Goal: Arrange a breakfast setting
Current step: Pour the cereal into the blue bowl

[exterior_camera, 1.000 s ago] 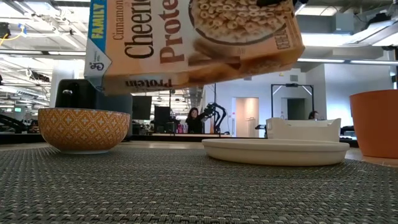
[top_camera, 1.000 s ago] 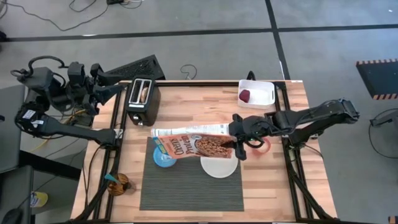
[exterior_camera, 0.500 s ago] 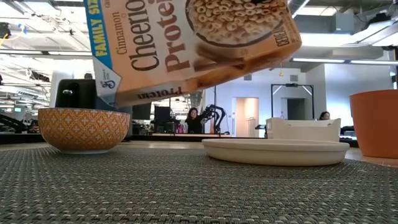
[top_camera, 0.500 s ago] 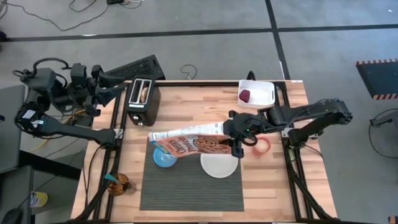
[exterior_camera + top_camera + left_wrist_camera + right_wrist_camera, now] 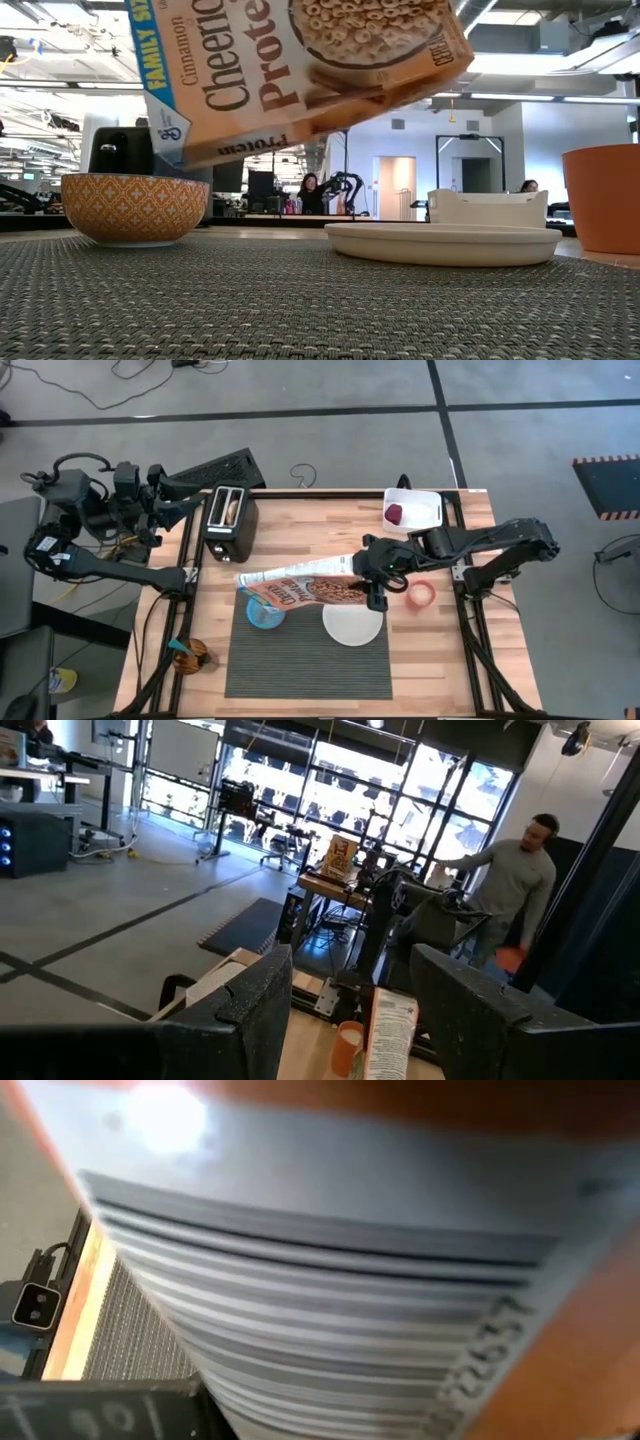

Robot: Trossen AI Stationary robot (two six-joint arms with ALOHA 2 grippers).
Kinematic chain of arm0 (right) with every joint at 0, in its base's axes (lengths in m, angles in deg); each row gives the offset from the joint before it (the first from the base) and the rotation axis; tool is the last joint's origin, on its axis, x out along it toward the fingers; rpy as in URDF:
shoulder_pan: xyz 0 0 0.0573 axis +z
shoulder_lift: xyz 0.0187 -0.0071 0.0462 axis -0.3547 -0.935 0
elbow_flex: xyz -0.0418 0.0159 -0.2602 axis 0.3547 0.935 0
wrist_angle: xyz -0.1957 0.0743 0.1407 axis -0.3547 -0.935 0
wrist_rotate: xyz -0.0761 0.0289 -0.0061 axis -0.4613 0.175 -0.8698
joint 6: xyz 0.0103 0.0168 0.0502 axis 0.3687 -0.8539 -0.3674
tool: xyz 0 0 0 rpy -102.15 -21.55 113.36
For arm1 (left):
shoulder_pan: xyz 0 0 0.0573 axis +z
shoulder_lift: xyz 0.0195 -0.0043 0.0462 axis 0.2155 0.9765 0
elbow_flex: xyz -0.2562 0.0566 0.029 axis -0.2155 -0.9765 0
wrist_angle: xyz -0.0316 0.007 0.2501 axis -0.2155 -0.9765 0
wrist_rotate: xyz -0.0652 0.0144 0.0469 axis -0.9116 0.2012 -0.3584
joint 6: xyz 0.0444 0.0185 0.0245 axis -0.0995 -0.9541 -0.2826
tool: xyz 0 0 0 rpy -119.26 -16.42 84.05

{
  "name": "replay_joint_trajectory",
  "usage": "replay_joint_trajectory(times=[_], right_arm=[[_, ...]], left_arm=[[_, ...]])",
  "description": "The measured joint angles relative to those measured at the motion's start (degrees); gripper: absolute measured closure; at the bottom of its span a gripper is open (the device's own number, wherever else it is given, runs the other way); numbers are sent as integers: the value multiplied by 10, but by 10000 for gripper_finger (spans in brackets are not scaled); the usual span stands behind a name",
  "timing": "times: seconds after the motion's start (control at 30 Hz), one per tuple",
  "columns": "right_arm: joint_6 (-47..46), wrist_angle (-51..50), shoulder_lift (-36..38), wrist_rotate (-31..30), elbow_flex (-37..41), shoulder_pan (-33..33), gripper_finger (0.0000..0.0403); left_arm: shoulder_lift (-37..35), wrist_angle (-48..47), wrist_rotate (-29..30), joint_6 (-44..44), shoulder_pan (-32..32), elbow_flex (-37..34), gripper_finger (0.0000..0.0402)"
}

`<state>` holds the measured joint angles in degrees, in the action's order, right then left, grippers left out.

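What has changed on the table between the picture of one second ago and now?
The right gripper, shut on the cereal box, has moved left, away from the orange cup, and tipped the box further, so its open end now dips toward the blue bowl. The white plate, placemat, toaster and left arm stayed as they were.

Cereal box (image 5: 300,585) tilted above bowl (image 5: 264,614), plate (image 5: 352,625) beside, both on placemat (image 5: 300,660).
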<state>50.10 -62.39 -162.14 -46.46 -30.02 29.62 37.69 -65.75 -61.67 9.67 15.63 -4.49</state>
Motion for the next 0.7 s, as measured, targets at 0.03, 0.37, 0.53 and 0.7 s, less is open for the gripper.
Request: replay_joint_trajectory(times=[0.03, 0.37, 0.53, 0.7], right_arm=[[0, -7, -8, 0, -8, 0, 220], [13, -49, -39, 0, -58, 0, 221], [13, -46, -40, 0, -64, 0, 220], [11, -50, -40, 0, -64, 0, 221]], left_arm=[[0, 0, 0, 0, 0, 0, 212], [0, 1, 0, 0, 0, 0, 212], [0, 1, 0, -1, 0, 0, 212], [0, 0, 0, -1, 0, 0, 212]])
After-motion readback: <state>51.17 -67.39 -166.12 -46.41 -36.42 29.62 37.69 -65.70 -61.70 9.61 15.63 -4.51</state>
